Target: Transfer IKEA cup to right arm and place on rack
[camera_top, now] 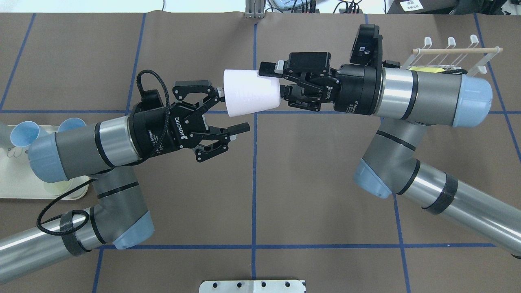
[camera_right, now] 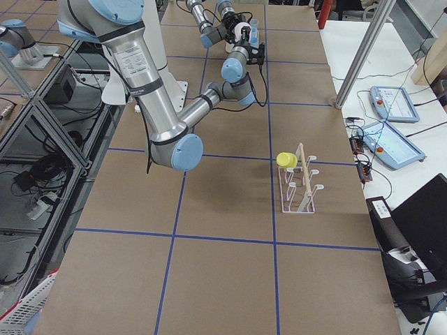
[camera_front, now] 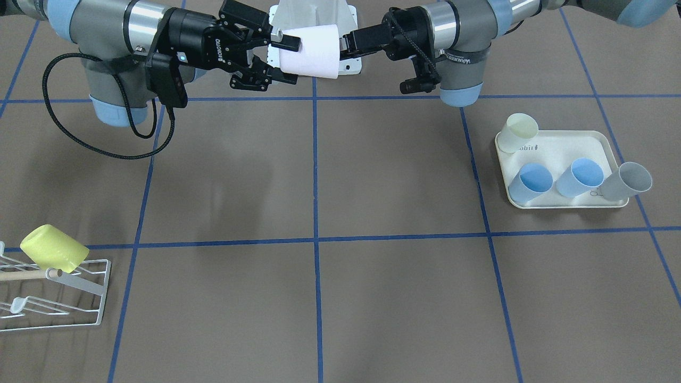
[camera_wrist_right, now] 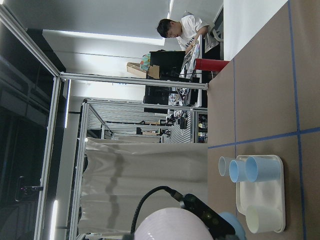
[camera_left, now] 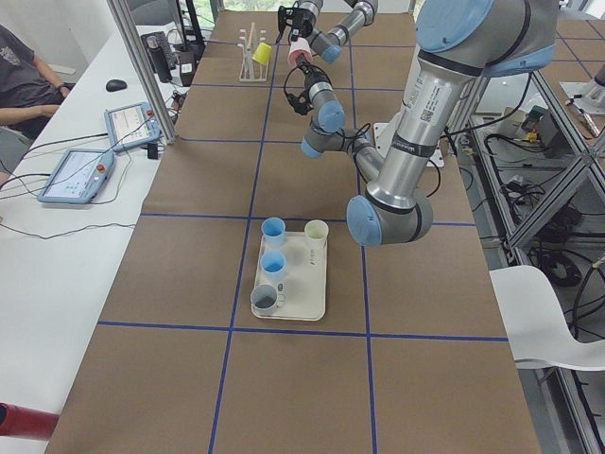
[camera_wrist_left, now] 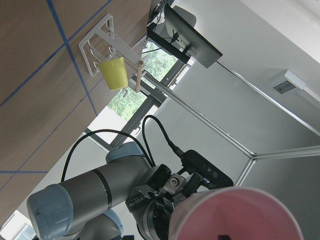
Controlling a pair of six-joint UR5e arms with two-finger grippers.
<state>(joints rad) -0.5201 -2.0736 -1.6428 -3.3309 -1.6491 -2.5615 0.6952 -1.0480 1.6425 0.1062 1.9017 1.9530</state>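
IKEA cup [camera_top: 250, 92], white, hangs on its side in mid-air above the bench [camera_top: 317, 171], between the two pincers and well apart from the rack [camera_top: 452, 51]. The right pincer [camera_front: 288, 60] is clamped across its narrow base end. The left pincer [camera_top: 233, 110] stands spread wide at the rim end, one fingertip at the rim, the other clear of the wall. Both pincers carry ROBOTIQ lettering. From overhead the cup hides the right pincer's lower fingertip, and a pale cup [camera_front: 520, 133] partly covers the print on the tray [camera_front: 558, 146]
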